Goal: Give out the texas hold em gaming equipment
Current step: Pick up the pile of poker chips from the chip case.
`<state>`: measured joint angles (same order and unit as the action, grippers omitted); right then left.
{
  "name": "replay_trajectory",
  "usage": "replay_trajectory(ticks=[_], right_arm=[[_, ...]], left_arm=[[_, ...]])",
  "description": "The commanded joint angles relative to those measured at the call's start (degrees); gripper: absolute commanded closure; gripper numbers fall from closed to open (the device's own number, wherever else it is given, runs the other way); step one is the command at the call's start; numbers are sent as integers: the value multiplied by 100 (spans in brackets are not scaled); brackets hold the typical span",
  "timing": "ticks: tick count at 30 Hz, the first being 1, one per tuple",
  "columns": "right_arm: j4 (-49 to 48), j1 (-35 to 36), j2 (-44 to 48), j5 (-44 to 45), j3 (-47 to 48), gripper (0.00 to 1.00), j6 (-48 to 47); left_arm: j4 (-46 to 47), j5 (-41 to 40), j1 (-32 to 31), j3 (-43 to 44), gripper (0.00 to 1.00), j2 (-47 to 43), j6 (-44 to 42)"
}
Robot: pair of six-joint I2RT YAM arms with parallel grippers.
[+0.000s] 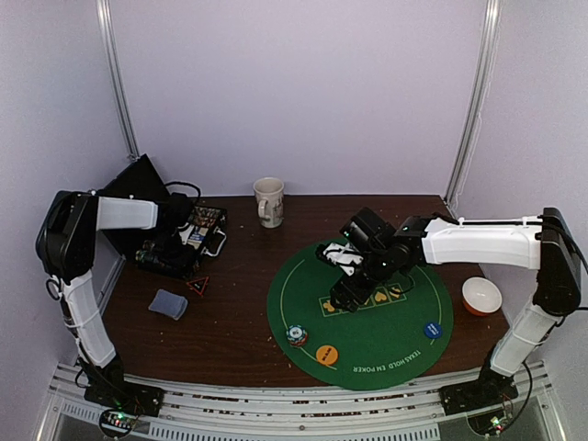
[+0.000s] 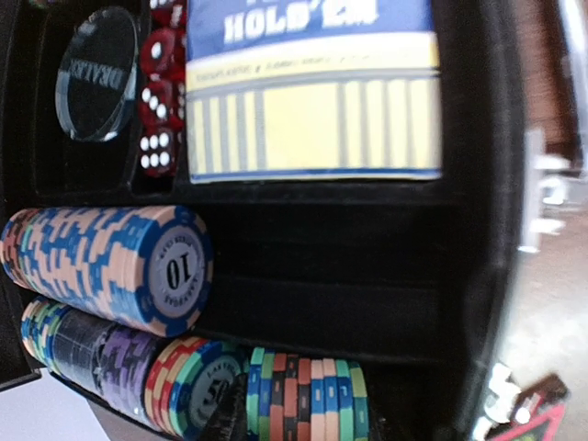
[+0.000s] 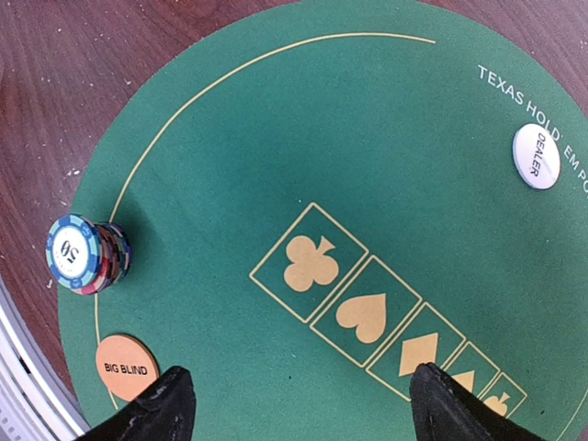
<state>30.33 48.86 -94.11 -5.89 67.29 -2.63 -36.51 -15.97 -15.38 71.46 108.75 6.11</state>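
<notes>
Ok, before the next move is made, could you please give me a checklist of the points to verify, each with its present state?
1. Right tool open, nothing between its fingers: ok.
2. Chip stack upright on the green mat: ok.
3. Big Blind disc flat on the mat: ok.
4. Dealer disc flat on the mat: ok.
5. Left tool gripping something in the chip case: cannot tell, no view shows it.
6. Cards on the mat: not ok, the card deck lies on the table, left of the mat.
</notes>
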Motion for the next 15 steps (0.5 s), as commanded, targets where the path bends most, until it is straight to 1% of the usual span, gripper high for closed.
replay_trajectory(ticks=[1,5,9,12,15], right_arm=[[71,-30,221,-66,202,17,4],[-55,-108,586,53,245,16,-147],[-7,-200,925,365,333,15,-598],[192,-225,1144,652,515,13,-895],[529,-307,1336,856,713,12,-991]], left_arm=[[123,540,8,43,100,-830,124],[117,1336,-168,124,100,-1529,270],[483,2328,-648,262,100,-1960,628],[1024,3080,-1222,385,100,-1931,1074],[1802,3777,-1965,582,100,-1554,1439]])
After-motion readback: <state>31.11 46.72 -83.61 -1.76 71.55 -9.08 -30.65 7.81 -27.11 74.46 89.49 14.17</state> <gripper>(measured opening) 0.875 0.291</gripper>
